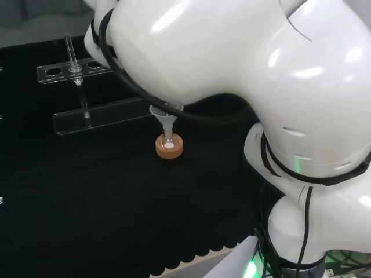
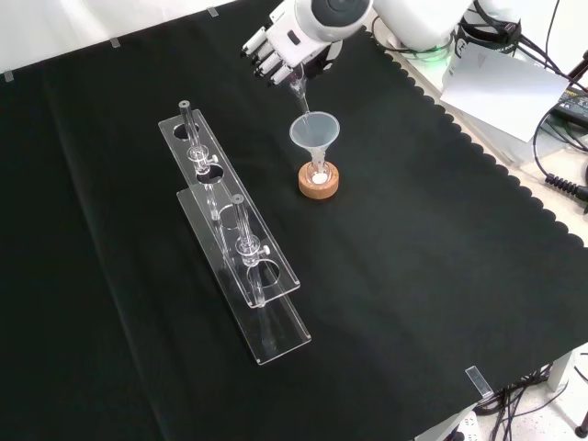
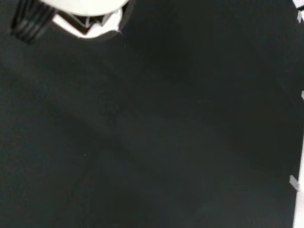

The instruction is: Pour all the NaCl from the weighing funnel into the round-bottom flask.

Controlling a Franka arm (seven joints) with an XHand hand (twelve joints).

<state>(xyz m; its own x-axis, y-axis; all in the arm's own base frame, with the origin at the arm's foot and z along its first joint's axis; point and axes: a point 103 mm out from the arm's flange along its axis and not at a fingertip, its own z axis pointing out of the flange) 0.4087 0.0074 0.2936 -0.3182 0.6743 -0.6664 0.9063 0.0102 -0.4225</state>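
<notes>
Black cloth (image 2: 432,276) covers the bench, with a scalloped edge along the side nearest the arm's base. I'll use the cork ring (image 2: 318,180) as the landmark.

Front view, near to far: nearest the camera, and left of the cork ring, is a clear two-tier rack (image 2: 241,266) with a couple of slim clear posts holding up its top tier and its holes empty. It's well apart from the ring and not in play.

On the cork ring sits the round-bottom flask (image 2: 318,173). The glass is hard to make out. There's a white patch low inside it, probably NaCl already landed, but I can't confirm. A clear funnel (image 2: 313,134) stands upright in the flask neck, directly above the ring.

Just beyond and above that is the weighing funnel (image 2: 300,89), tilted with its narrow end down toward the funnel mouth. The tip looks just over the rim or just inside it; I can't tell which.

Farthest back is the hand (image 2: 287,51), fingers curled around the upper part of the weighing funnel. A white arm link partly covers it.

Judgement: the pour is in progress or near its end.

Risks from here:
- If the tip is off the mouth's centre, salt goes onto the cloth beside the ring.
- If the tip bumps the funnel rim, it could tip the flask off the ring, since nothing holds the flask down.
- Too shallow a tilt could leave residue clinging inside the weighing funnel, so not all of it transfers.
- Dumping it fast could bridge the salt in the funnel stem.
</notes>
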